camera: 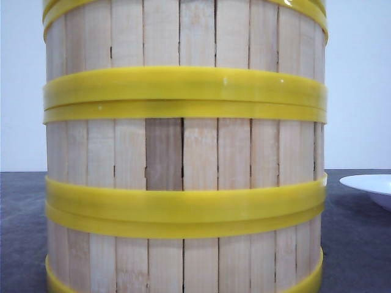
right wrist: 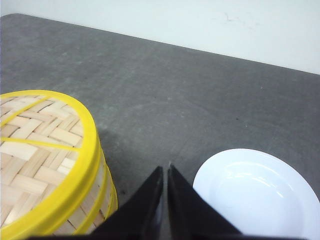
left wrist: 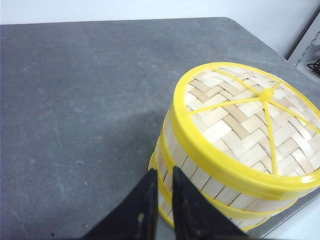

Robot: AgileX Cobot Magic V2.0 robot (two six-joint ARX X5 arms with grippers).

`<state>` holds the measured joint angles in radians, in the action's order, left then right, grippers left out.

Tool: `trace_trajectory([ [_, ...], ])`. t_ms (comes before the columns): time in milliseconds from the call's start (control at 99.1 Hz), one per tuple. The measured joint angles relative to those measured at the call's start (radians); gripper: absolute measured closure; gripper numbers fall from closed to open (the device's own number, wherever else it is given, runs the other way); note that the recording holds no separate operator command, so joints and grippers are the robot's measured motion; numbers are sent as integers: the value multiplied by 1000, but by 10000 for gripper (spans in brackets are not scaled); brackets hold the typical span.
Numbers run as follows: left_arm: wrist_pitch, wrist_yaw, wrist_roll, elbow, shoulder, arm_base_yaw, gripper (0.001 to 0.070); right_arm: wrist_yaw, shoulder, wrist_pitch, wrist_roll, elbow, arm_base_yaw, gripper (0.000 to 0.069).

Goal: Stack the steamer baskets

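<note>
Three steamer baskets (camera: 183,152) are seen stacked in one column close before the front camera, their yellow rims meeting in flush double bands with no visible offset; the woven lid (left wrist: 250,125) is seated on top, as the wrist views show; the stack stands on the grey table (left wrist: 75,100), near its front part. Both pincers are drawn together with only a thin slit between the fingers and nothing held: the left gripper (left wrist: 161,192) is placed just beside the stack's wall without evident contact, and the right gripper (right wrist: 165,187) is held above the table between the stack and the white plate (right wrist: 255,195), touching neither. By judgement, the stacking is complete or very nearly so, and the step in hand is a clean withdrawal; it is advised that each arm be lifted away from the column rather than swept across it, since a tall, light stack would be tipped by a sideways knock; the right arm should also be kept off the plate's rim; further off, bare table, a pale wall and, past the table's edge, a pale object with dark cables are observed.
</note>
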<state>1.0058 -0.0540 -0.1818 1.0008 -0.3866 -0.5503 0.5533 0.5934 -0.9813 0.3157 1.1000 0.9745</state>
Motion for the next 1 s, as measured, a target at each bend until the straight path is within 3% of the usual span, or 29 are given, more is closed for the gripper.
trace_trajectory([
  [596,0,0,0,0,0,0,684,0,0,0,0,0,0,681],
  [707,1,21,26,0,2,5,684,0,0,0,0,0,0,681],
  [828,-32,42,67,-6,15,62,684,0,0,0,0,0,0,681],
  [999,-248,79,114,-135,51,220,684,0,0,0,0,0,0,681],
])
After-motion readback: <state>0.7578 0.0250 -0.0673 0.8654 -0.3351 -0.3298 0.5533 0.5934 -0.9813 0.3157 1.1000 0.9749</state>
